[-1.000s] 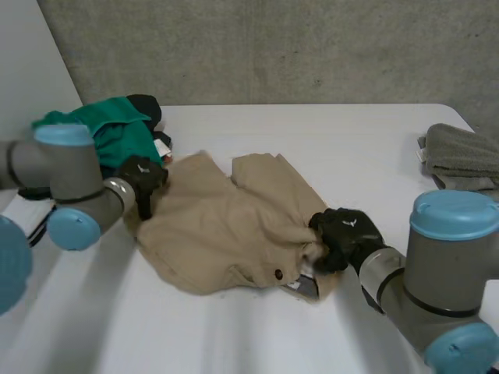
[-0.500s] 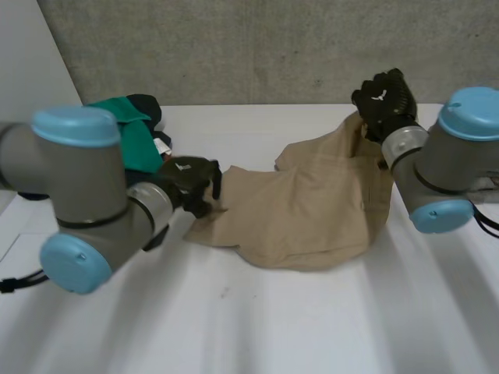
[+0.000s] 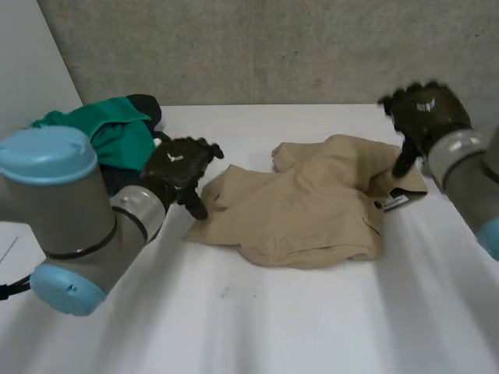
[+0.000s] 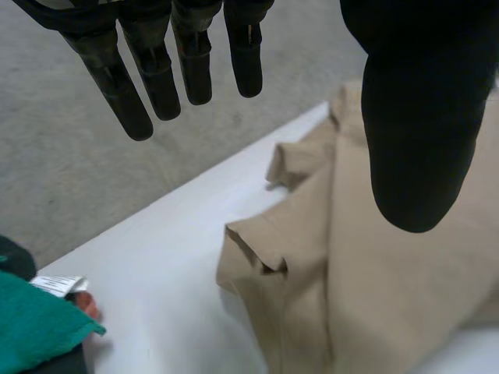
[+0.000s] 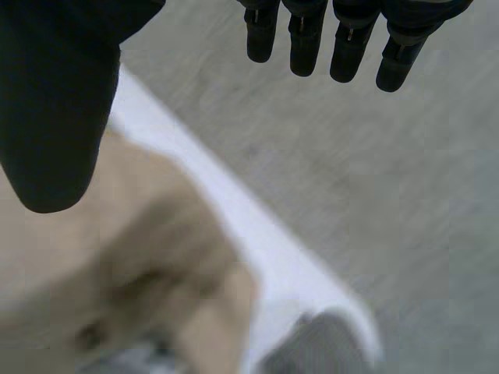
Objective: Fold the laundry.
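A tan garment [image 3: 304,210] lies crumpled and partly spread on the white table [image 3: 273,327], with a button and a label at its right edge. My left hand [image 3: 178,167] hovers open just off the garment's left edge, with nothing between its straight fingers [image 4: 156,70] and thumb. Beneath that hand lies the garment's left part [image 4: 374,265]. My right hand [image 3: 425,113] hangs open above the garment's far right corner, apart from it. Its fingers [image 5: 312,39] are straight and bare over the tan cloth [image 5: 93,273].
A heap of green and dark clothes [image 3: 117,132] sits at the table's back left, close behind my left hand, with a white label [image 4: 58,284] on it. A grey folded cloth [image 5: 320,351] lies by the table's far right edge. The concrete wall rises behind.
Both hands have let go of the tan garment and opened. The right hand rose and moved right; the garment dropped and now lies flatter toward the table's right.
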